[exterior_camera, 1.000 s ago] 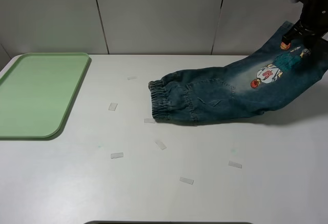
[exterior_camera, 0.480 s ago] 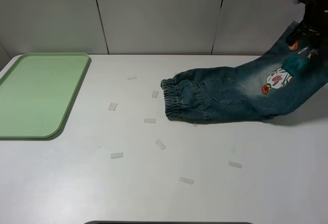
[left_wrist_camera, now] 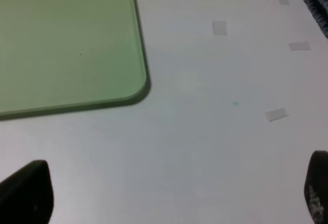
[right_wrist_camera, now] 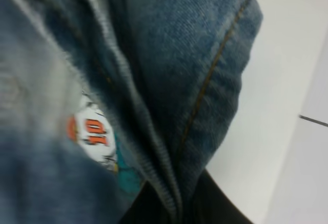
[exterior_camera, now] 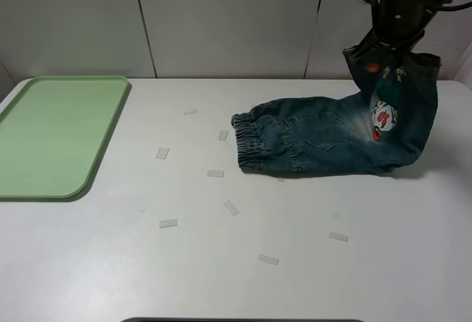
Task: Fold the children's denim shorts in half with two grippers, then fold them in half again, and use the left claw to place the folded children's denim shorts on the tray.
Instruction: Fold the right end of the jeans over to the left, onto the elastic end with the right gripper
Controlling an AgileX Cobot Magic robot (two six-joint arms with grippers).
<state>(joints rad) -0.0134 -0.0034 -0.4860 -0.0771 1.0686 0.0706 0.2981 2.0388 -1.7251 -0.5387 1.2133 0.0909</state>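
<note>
Black right gripper [exterior_camera: 391,48] pinches the leg end of the small dark-blue denim shorts [exterior_camera: 317,141], raised, it seems, for folding over — left gripper [left_wrist_camera: 169,196] hovers with fingers spread, near the pale green plastic tray [left_wrist_camera: 61,39].

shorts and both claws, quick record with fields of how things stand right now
shorts: waistband end flat on the table, leg end lifted, cartoon patch showing
right claw: shut on the shorts' leg end, raised above the table
left claw: open, holding nothing, facing the table by the tray's corner
tray: pale green, at the table's left, no shorts on it
fold: not yet done
tape bits: scattered between tray and shorts
</note>
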